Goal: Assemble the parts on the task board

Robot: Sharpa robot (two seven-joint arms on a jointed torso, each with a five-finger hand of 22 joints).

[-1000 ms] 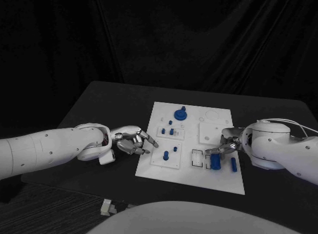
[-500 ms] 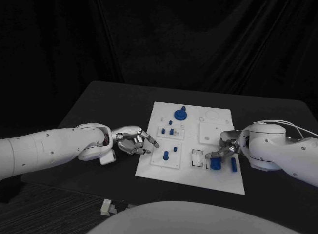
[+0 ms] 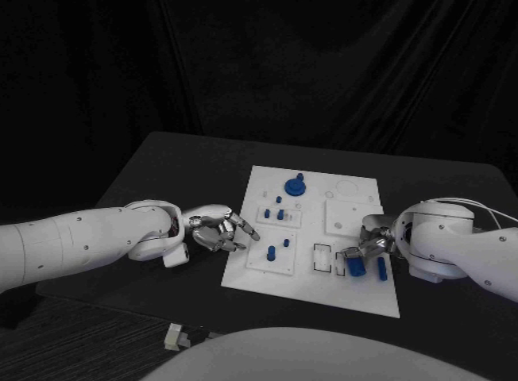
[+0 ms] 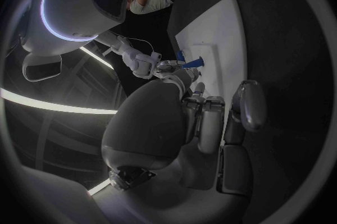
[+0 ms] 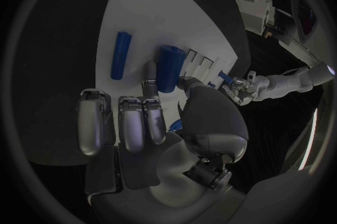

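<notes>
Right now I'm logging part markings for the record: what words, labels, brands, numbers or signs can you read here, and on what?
None can be read.
Task board: plain white, no print seen.
Blue parts: no markings seen.
Left hand and right hand: no lettering seen.

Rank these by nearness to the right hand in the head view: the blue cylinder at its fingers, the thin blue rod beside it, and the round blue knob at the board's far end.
From the right hand:
1. Blue cylinder, at the fingers.
2. Thin blue rod, just beside it.
3. Round blue knob, at the board's far end.
</notes>
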